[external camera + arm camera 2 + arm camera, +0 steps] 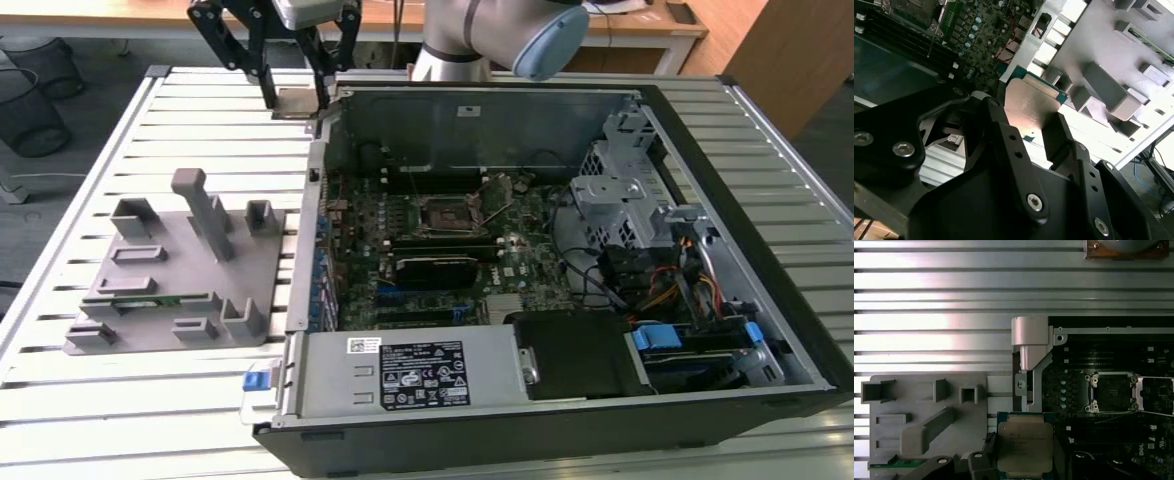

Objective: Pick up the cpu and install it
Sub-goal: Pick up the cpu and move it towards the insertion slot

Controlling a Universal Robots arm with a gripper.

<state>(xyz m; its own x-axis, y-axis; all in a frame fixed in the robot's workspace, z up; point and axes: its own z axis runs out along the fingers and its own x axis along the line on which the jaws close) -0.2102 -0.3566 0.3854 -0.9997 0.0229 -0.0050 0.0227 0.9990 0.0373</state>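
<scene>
My gripper hangs at the back of the slatted table, just outside the far corner of the open computer case on the exterior view's left. It is shut on the cpu, a flat square chip with a pale silvery top. In both wrist views the cpu sits between the black fingers, held by two opposite edges. The metal-framed motherboard socket lies inside the case with its lid swung open and nothing in it.
A grey printed fixture tray lies on the table at the exterior view's left of the case, with upright posts and a thin green circuit strip. The case's sheet-metal wall, drive cage and cables surround the motherboard.
</scene>
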